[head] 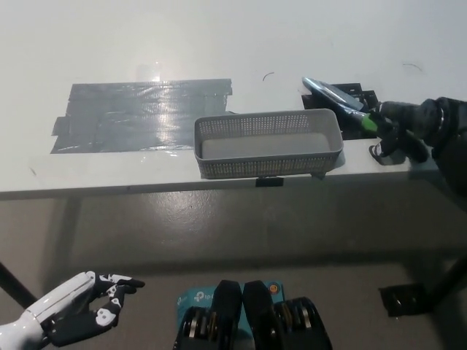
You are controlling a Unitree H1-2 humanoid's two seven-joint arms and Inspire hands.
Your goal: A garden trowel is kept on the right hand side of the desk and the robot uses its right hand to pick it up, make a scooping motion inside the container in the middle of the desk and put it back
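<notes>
At the desk's right edge, head view: right hand is closing around the trowel handle.
Trowel is lying blade-up-left toward the far side, just beyond the container's right end; left hand is hanging open, far below the front edge.

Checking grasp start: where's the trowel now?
Head view, desk's right side: the trowel lies just right of the basket, its handle end at the black right hand.
</notes>
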